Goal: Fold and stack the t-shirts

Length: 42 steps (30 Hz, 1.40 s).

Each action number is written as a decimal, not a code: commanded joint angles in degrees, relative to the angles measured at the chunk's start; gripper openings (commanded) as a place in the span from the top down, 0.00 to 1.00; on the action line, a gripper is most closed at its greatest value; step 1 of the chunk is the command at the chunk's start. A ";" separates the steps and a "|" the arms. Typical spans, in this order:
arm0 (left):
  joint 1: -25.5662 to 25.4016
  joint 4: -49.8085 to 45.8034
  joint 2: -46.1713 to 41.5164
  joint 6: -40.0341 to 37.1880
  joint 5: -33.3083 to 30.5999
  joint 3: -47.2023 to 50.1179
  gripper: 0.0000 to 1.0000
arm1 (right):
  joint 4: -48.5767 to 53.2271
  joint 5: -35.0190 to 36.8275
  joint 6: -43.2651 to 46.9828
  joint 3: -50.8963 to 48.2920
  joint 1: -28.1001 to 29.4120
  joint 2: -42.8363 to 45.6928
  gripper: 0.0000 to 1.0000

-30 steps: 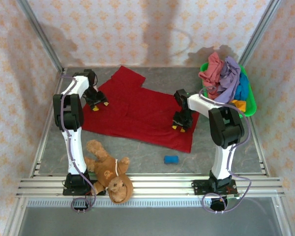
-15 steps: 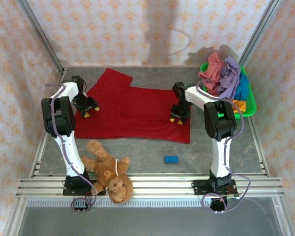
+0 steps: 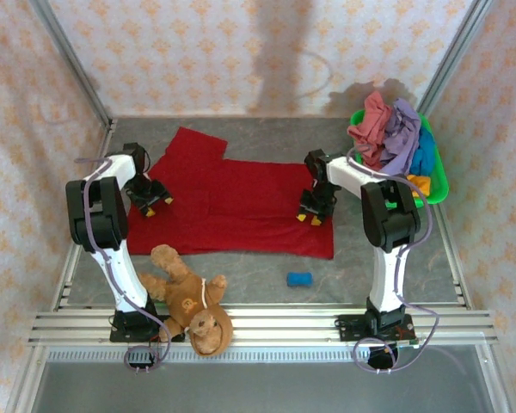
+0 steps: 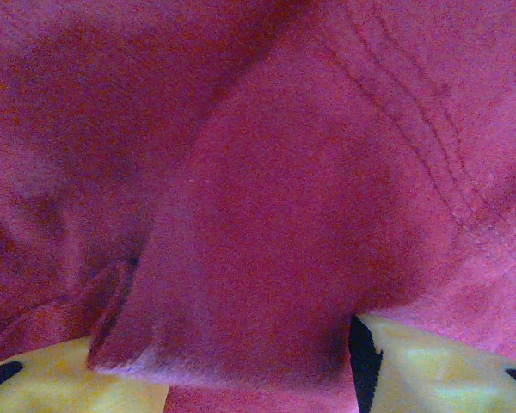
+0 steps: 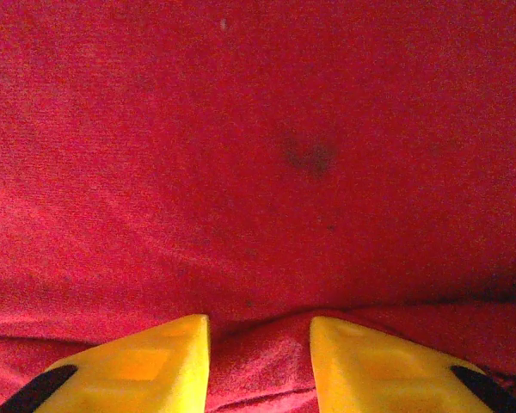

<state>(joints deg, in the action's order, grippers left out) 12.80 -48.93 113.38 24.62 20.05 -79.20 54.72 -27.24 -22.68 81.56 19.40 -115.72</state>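
A dark red t-shirt (image 3: 241, 202) lies spread flat across the middle of the table, its lower hem nearly level. My left gripper (image 3: 155, 204) is at the shirt's left edge, part open around a raised fold of the dark red t-shirt (image 4: 267, 215), which bulges between the yellow fingers (image 4: 439, 370). My right gripper (image 3: 309, 219) is at the shirt's right side, part open over a small ridge of the red cloth (image 5: 258, 155), which lies unpinched between the fingers. More t-shirts are heaped at the back right: salmon pink (image 3: 371, 125), lavender (image 3: 402, 138), teal blue (image 3: 424, 155) and orange-yellow (image 3: 419, 183).
The heap sits in a bright green basket (image 3: 441, 176) against the right wall. A brown teddy bear (image 3: 189, 297) lies at the near edge by the left arm's base. A small blue object (image 3: 299, 279) rests on the grey table in front of the shirt.
The left gripper dragged the red shirt leftward and turned it. Its slanted lower edge now lies nearly level, and the left gripper has ended up closer to the left wall.
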 commanded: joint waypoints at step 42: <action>-9.67 -2.79 38.95 -4.80 -20.04 -65.30 0.43 | 17.07 15.38 10.38 48.85 -6.46 -21.32 0.60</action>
<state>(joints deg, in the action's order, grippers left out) 3.64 -51.92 149.97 22.41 5.43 -142.91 69.43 -14.13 -13.32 128.46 13.34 -134.65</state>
